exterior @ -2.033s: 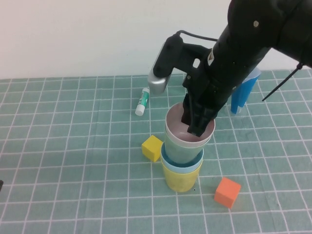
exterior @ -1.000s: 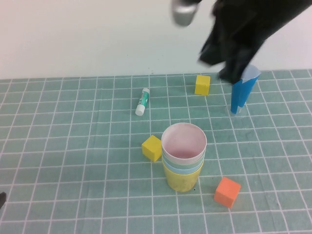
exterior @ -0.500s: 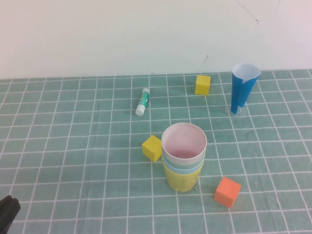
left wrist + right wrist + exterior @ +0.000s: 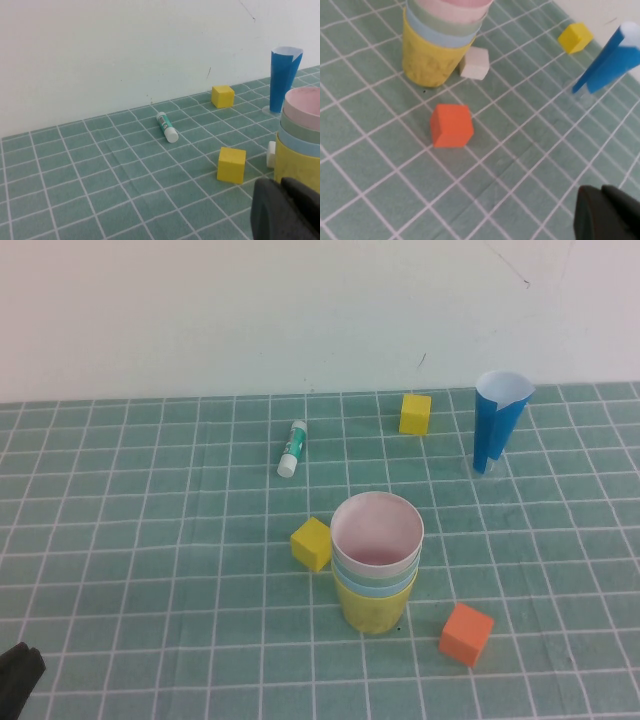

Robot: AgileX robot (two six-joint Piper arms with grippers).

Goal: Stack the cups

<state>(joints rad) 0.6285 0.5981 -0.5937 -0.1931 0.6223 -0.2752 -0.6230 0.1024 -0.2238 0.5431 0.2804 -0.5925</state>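
On a green checked table (image 4: 140,540), the left hand (image 4: 18,672) sits closed and empty at the near left corner, a dark shape at the edge of the high view, well apart from everything else. In its own wrist view the left hand (image 4: 285,210) shows as two dark fingers pressed together, high over the cloth.

Further along, a green-and-white glue stick (image 4: 292,448) lies on its side toward the far wall. Nearer the middle, a yellow cube (image 4: 312,543) rests just beside the four cups (image 4: 376,562), which stand nested upright in a single stack at the table's centre: the yellow cup (image 4: 373,608) at the base, the light blue cup (image 4: 375,583) and sage green cup (image 4: 374,570) showing only as rims above it, the pale pink cup (image 4: 377,530) on top with its mouth open to the camera. The right wrist view shows a small white cube (image 4: 475,63) touching or nearly touching the foot of the stack.

A second yellow cube (image 4: 415,413) sits near the far wall. An orange cube (image 4: 466,633) lies just right of the stack, nearer the robot. At far right, a tall dark-blue paper cone (image 4: 497,422) stands upright.

The right hand (image 4: 607,212) appears only in its own wrist view, closed on nothing, raised above the table over the orange cube's side.
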